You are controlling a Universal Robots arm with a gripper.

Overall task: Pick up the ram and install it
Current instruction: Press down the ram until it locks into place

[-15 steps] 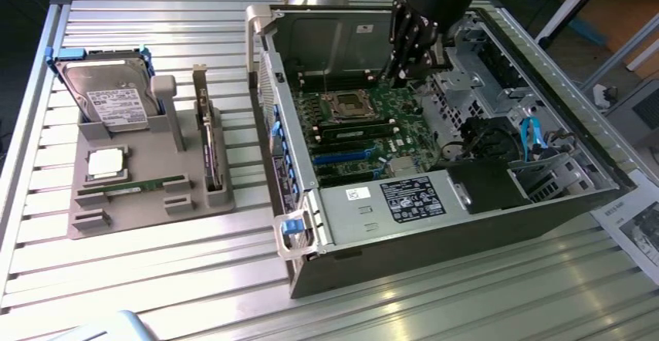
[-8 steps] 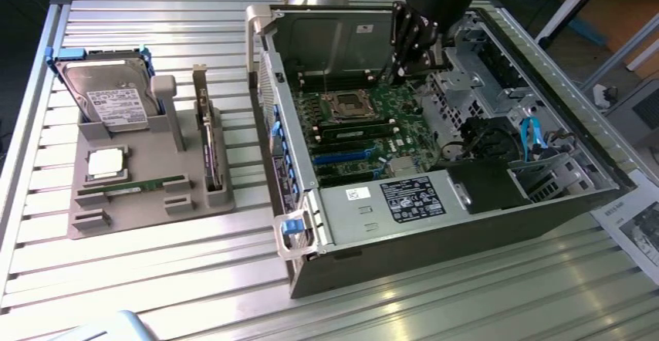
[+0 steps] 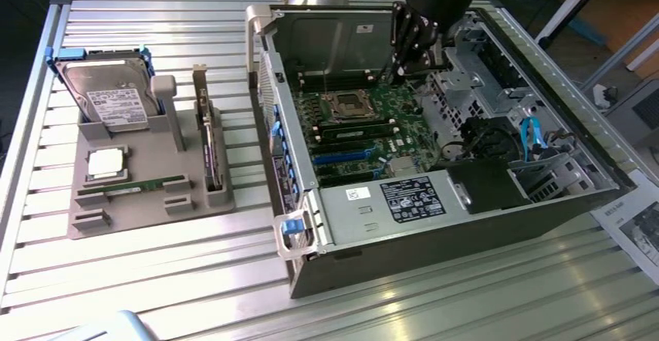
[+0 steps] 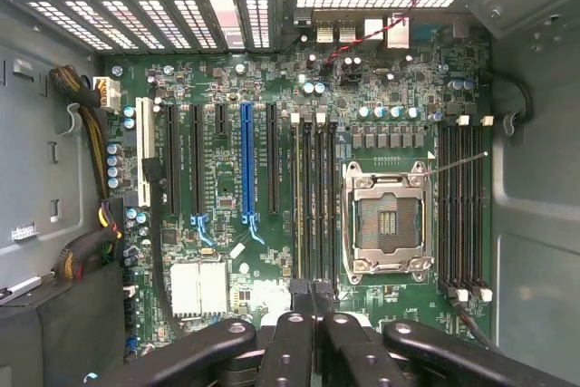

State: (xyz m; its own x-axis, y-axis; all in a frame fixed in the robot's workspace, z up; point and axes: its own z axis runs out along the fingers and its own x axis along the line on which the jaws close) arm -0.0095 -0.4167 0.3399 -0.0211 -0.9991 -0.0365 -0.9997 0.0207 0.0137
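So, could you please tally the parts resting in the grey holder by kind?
Hard drive: 1
Processor chip: 1
Ram: 1
Expansion card: 1
Total: 4

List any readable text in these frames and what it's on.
No text is legible.
The hard drive label: blurred.
The black label in the computer case: too small.
The white sticker beside it: too small.
The printed sheet beside the case: blurred.
Markings on the motherboard: too small.
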